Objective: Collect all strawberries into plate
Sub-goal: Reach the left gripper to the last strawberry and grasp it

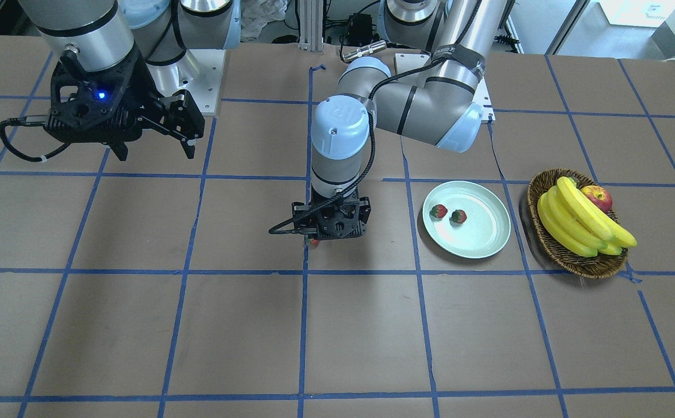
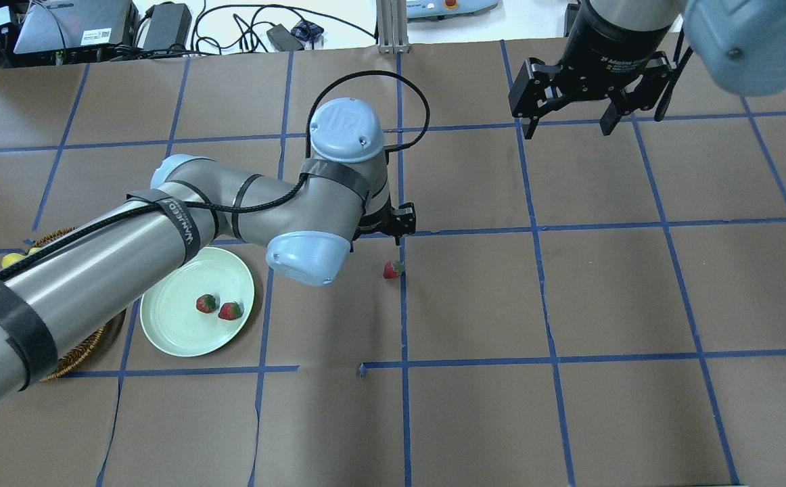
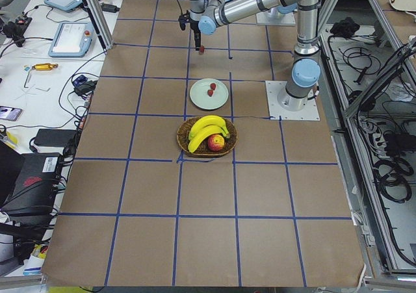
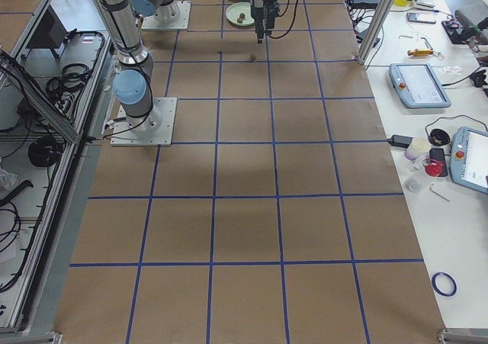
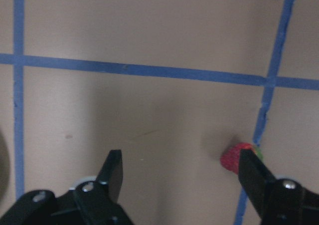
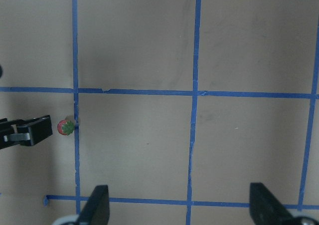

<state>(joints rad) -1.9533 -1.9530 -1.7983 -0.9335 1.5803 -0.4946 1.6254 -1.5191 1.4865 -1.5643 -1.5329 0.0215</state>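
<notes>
Counting the small red strawberries with green leafy caps gives three. Two (image 2: 206, 304) (image 2: 230, 310) lie side by side inside the round pale mint-green glossy plate (image 2: 176, 331). The third strawberry (image 2: 392, 270) lies on the brown paper-covered table (image 2: 569, 419), against a blue tape line (image 2: 404, 406) and well apart from the plate.

There are two grippers. The left gripper (image 5: 180, 160) hangs low over the lone berry with its jaws spread wide and nothing between them. The right gripper (image 2: 567, 128) hovers high and far off, also spread wide and empty.

One brown wicker basket (image 1: 552, 249) sits just beside the plate. It holds a bunch of yellow bananas (image 1: 575, 223) and one red-yellow apple (image 1: 598, 197).

The front-facing view shows the basket whole but leaves only a red sliver of the lone berry under the left gripper. The overhead view shows that berry clearly, while the left arm covers most of the basket. Only the left wrist view shows the berry partly hidden behind one finger (image 5: 251, 177), off to one side of the gap; whether they touch cannot be told. The right wrist view shows the same berry small, beside a black fingertip at its edge.
</notes>
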